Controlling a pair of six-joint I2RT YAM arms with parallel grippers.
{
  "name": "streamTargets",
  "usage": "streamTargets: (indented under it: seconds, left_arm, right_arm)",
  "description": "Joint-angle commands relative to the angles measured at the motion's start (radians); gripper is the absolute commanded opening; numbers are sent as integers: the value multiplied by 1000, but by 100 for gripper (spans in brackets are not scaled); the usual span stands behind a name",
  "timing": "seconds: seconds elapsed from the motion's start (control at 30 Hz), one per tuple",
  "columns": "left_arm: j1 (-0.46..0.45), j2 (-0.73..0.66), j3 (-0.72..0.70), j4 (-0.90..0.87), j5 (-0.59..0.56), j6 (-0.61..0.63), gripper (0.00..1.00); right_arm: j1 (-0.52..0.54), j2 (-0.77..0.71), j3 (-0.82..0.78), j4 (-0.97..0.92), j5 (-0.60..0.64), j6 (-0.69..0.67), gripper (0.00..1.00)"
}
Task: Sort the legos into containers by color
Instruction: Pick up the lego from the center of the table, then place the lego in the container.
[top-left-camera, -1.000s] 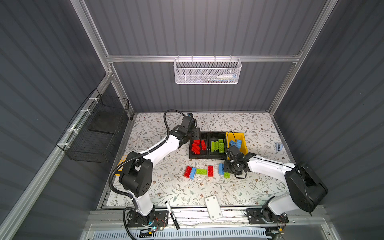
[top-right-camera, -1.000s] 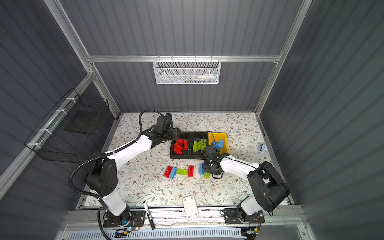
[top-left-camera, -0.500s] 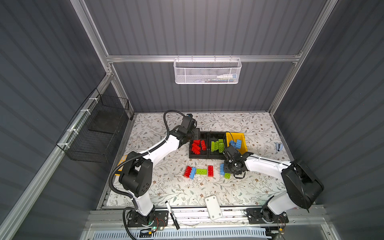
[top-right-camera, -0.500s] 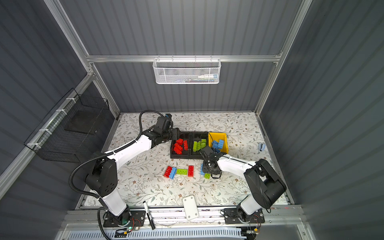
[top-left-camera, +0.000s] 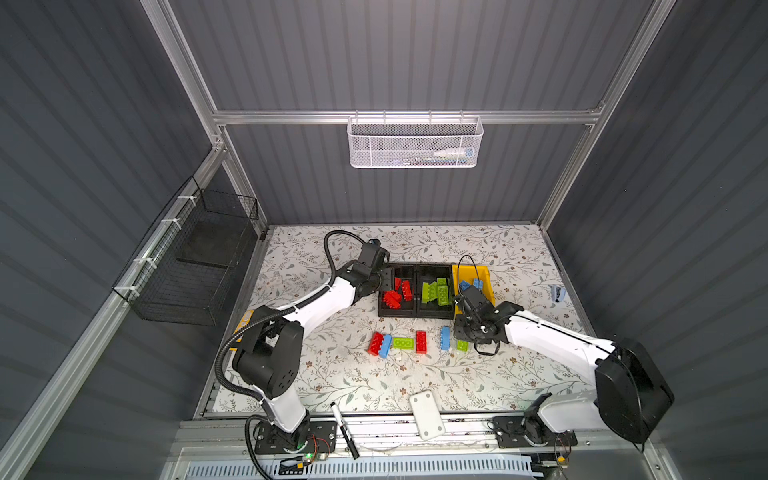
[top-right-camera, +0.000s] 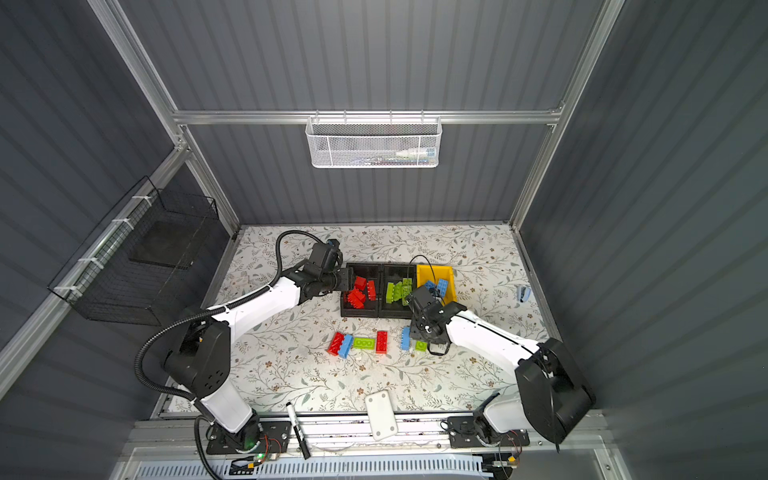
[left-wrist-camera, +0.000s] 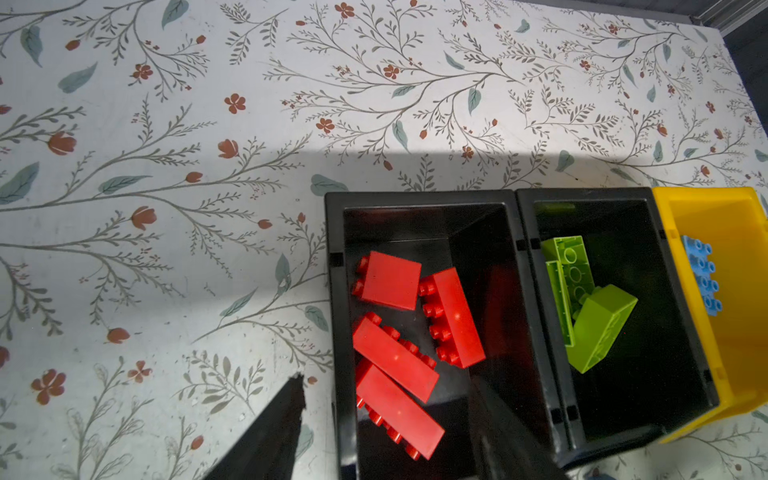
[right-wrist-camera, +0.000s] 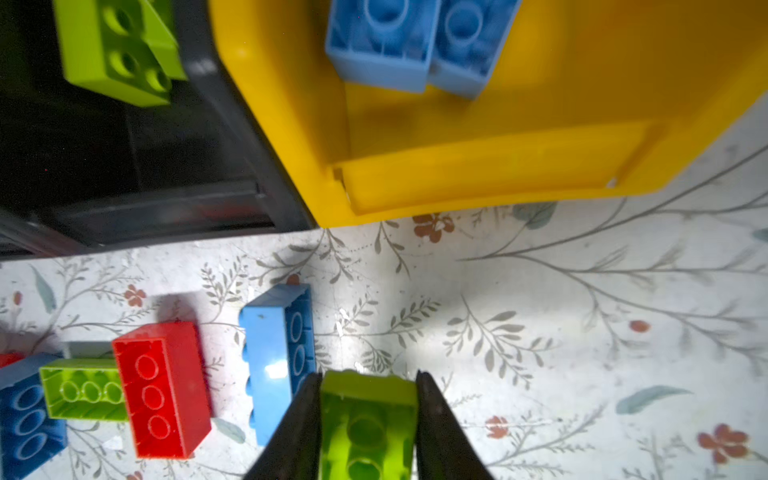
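A green brick (right-wrist-camera: 368, 428) is being pinched by the right gripper (right-wrist-camera: 368, 374), whose fingers (right-wrist-camera: 301, 419) are being pressed flat against its two sides. The brick is being held low over the table (right-wrist-camera: 540, 332); whether it is touching the surface cannot be told. In both top views it is being shown in front of the yellow bin (top-left-camera: 482, 272), at the right end of a row of loose bricks (top-left-camera: 403, 343). A blue brick (right-wrist-camera: 274, 361) is being seen just beside it. A red, a green, a blue and a red one are being seen further along the row, the last two touching.

The left gripper (left-wrist-camera: 386, 378) is being held above the left wall of the left bin (left-wrist-camera: 332, 291), its jaws standing moderately wide with nothing gripped between them. Four red bricks (left-wrist-camera: 453, 324) are being contained in that black bin. Green bricks (left-wrist-camera: 598, 328) are being contained in the middle bin (left-wrist-camera: 582, 193), also black, and blue bricks (right-wrist-camera: 382, 41) in the yellow bin. The three bins are being shown side by side, wall against wall.
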Motion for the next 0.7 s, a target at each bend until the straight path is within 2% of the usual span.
streamTargets:
  seconds: [0.0, 0.2, 0.43, 0.6, 0.67]
  left_arm:
    - [6, -55, -60, -17, -17, -24, 65]
    - [6, -126, -166, -16, -21, -59, 65]
    - [7, -209, -249, -47, -21, -80, 66]
    - [6, -282, -320, -73, -27, -86, 68]
    - [6, -292, -335, -74, -34, -78, 68]
  right_arm:
    - [-26, -19, 92, -47, 45, -74, 26]
    - [-53, 57, 254, -17, 40, -172, 26]
    - [-75, 167, 358, 38, 21, -233, 26]
    - [-201, 169, 388, -4, -15, -288, 27]
    - [-221, 149, 386, -7, -4, -311, 27]
